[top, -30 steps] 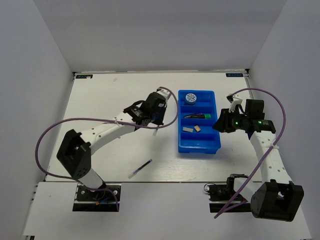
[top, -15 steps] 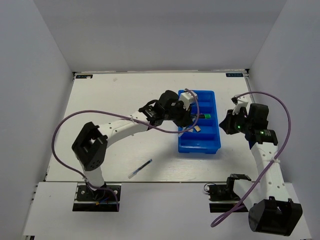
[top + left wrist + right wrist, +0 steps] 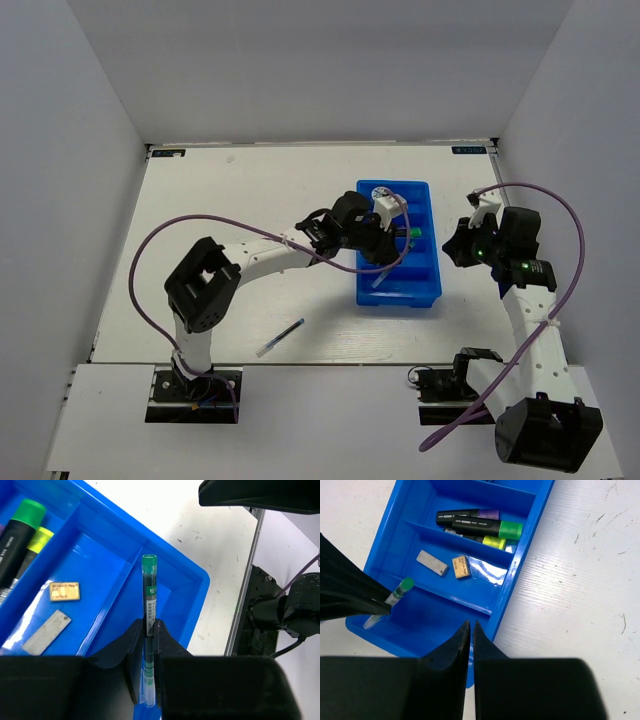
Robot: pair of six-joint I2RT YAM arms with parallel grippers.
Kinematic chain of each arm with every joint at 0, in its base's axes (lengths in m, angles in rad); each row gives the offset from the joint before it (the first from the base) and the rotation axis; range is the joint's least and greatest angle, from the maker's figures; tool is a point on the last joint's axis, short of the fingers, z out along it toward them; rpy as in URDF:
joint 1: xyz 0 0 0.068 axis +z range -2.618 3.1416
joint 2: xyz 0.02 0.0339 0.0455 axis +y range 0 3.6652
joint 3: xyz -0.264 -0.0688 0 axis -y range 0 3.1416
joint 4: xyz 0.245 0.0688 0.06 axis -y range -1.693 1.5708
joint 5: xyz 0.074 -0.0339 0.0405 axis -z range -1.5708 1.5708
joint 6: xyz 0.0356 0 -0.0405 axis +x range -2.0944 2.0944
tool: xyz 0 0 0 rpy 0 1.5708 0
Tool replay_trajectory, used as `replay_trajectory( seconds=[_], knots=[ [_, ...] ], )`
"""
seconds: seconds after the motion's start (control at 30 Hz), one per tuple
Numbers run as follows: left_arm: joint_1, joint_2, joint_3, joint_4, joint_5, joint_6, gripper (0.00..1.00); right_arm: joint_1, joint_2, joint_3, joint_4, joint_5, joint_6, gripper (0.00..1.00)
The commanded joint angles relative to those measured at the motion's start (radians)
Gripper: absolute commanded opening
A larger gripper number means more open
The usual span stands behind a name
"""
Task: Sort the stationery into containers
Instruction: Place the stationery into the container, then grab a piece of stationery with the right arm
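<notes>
The blue tray [image 3: 428,288] lies right of centre. My left gripper [image 3: 383,262] is shut on a thin pen with a green cap [image 3: 149,592] and holds it over the tray's nearest compartment [image 3: 172,600]; the pen also shows in the right wrist view [image 3: 395,596]. Black highlighters with purple [image 3: 467,515], green [image 3: 487,528] and yellow [image 3: 485,540] ends lie in one compartment. A grey eraser [image 3: 432,562] and a tan eraser [image 3: 461,566] lie in the one nearer me. My right gripper [image 3: 469,625] is shut and empty above the tray's right rim [image 3: 530,535]. The round disc is partly hidden under the left arm.
A dark-blue pen [image 3: 281,338] lies on the white table near the front, left of the tray. Purple cables loop from both arms [image 3: 150,250]. Grey walls close in the table on three sides.
My left arm has carried the pen from left of the tray to over it, ending above the nearest compartment. The right arm has drawn back slightly and then held still.
</notes>
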Motion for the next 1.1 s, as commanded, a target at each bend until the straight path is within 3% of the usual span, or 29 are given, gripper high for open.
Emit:
replay_trajectory(
  seconds=[0.0,0.03,0.07,0.13,0.2,0.27,0.37,0.43,0.5,0.53,0.57,0.63,0.7,0.77,0.8,0.87,0.9,0.93,0.97,1.03,1.07],
  knots=[
    [-0.007,-0.007,-0.021,0.054,0.027,-0.020,0.14,-0.010,-0.005,0.000,0.029,-0.024,-0.007,0.09],
    [-0.004,-0.006,-0.026,0.059,0.024,-0.024,0.24,-0.011,-0.007,-0.002,0.028,-0.041,-0.012,0.13],
    [-0.004,-0.006,-0.032,0.062,0.019,-0.025,0.28,-0.013,-0.005,0.003,0.024,-0.062,-0.013,0.22],
    [-0.006,-0.009,-0.041,0.054,0.010,-0.021,0.39,-0.014,-0.013,0.001,0.021,-0.091,-0.020,0.29],
    [-0.007,-0.012,-0.043,0.044,-0.012,-0.017,0.46,-0.013,-0.015,0.001,0.019,-0.119,-0.018,0.33],
    [-0.004,-0.016,-0.037,0.037,-0.024,-0.009,0.59,-0.015,-0.015,0.003,0.013,-0.159,-0.027,0.36],
    [-0.006,-0.025,-0.026,0.016,-0.039,0.002,0.67,-0.016,-0.013,0.006,-0.002,-0.241,-0.044,0.44],
    [-0.004,-0.047,-0.024,0.016,-0.038,0.002,0.67,-0.018,-0.016,0.014,-0.025,-0.327,-0.084,0.39],
    [-0.001,-0.071,-0.043,0.025,-0.042,-0.012,0.41,-0.016,-0.007,0.018,-0.053,-0.439,-0.130,0.16],
    [0.003,-0.128,-0.046,0.030,-0.051,-0.017,0.21,-0.011,0.007,0.038,-0.076,-0.528,-0.156,0.00],
    [0.016,-0.151,-0.052,0.021,-0.062,-0.020,0.03,-0.001,0.018,0.050,-0.153,-0.574,-0.244,0.00],
    [0.033,-0.260,-0.066,-0.056,-0.145,-0.029,0.00,0.025,0.077,0.108,-0.224,-0.727,-0.323,0.00],
    [0.072,-0.350,-0.089,-0.160,-0.235,-0.044,0.01,0.080,0.128,0.159,-0.349,-0.766,-0.449,0.00],
    [0.105,-0.454,-0.127,-0.353,-0.355,-0.081,0.15,0.186,0.168,0.198,-0.357,-0.737,-0.465,0.00],
    [0.162,-0.481,-0.142,-0.445,-0.378,-0.087,0.32,0.291,0.192,0.216,-0.305,-0.702,-0.436,0.00],
    [0.248,-0.598,-0.243,-0.589,-0.435,-0.123,0.46,0.373,0.231,0.239,-0.254,-0.578,-0.403,0.00],
    [0.284,-0.627,-0.276,-0.617,-0.440,-0.133,0.69,0.498,0.267,0.251,-0.225,-0.543,-0.382,0.06],
    [0.368,-0.689,-0.381,-0.640,-0.444,-0.168,0.77,0.542,0.321,0.302,-0.225,-0.480,-0.380,0.14],
    [0.460,-0.746,-0.418,-0.653,-0.444,-0.175,0.83,0.583,0.382,0.320,-0.228,-0.413,-0.380,0.35],
    [0.611,-0.824,-0.486,-0.704,-0.394,-0.178,0.89,0.749,0.471,0.356,-0.228,-0.325,-0.368,0.63],
    [0.717,-0.847,-0.589,-0.707,-0.340,-0.176,0.89,0.825,0.525,0.388,-0.214,-0.179,-0.371,0.73]
  ],
)
